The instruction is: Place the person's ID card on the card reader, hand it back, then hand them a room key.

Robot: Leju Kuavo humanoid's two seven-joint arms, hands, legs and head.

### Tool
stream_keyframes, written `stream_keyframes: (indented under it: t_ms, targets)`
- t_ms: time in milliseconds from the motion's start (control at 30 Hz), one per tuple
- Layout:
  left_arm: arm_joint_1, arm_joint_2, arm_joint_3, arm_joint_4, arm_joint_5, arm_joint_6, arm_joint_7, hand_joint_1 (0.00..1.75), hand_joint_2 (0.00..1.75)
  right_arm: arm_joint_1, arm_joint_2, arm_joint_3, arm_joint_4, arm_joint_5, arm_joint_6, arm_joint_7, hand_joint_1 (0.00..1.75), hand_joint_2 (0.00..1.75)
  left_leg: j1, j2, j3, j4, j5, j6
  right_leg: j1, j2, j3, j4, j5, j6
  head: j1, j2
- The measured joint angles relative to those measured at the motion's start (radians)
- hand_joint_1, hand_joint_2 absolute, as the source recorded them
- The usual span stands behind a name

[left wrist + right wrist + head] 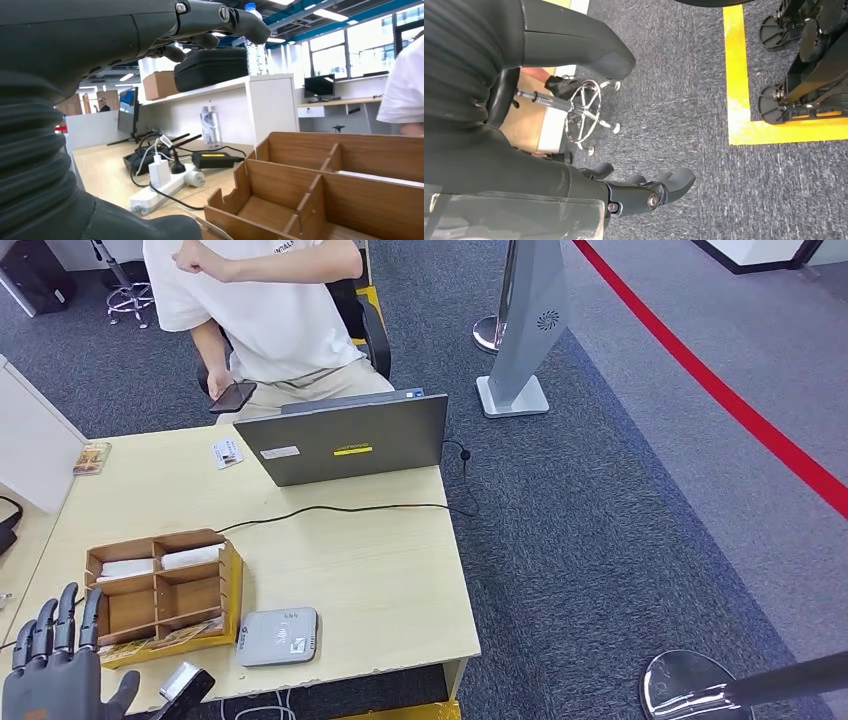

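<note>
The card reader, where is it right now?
In the head view the grey card reader lies flat near the table's front edge, just right of the wooden organizer box, with nothing on it.

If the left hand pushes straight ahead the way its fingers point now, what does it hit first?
Probably the white shelf partition beyond the wooden organiser box: the left hand is open, fingers aimed at it. Height is unclear, so it might pass over.
</note>
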Motion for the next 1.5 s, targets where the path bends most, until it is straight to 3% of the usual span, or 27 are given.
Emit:
stream_keyframes:
  t_ms: [267, 700, 1500]
  targets:
    - [-0.008, -0.047, 0.065, 0.042, -0.029, -0.002, -0.030, 0.00, 1.75, 0.001, 0.000, 0.003, 0.000, 0.002, 0.001, 0.000, 0.00, 1.75, 0.000, 0.000, 0.000, 0.000, 0.000, 0.000, 0.000, 0.000, 0.000, 0.000, 0.000, 0.000, 0.000, 0.000]
    - [-0.084, -0.115, 0.071, 0.168, -0.097, 0.018, -0.059, 0.00, 1.75, -0.007, 0.000, 0.022, 0.000, 0.009, 0.002, 0.010, 0.00, 1.75, 0.000, 0.000, 0.000, 0.000, 0.000, 0.000, 0.000, 0.000, 0.000, 0.000, 0.000, 0.000, 0.000, 0.000]
    - [-0.134, -0.131, -0.008, 0.267, -0.142, 0.044, -0.058, 0.00, 1.75, -0.011, 0.000, 0.038, 0.000, 0.022, 0.004, 0.011, 0.00, 1.75, 0.000, 0.000, 0.000, 0.000, 0.000, 0.000, 0.000, 0.000, 0.000, 0.000, 0.000, 0.000, 0.000, 0.000]
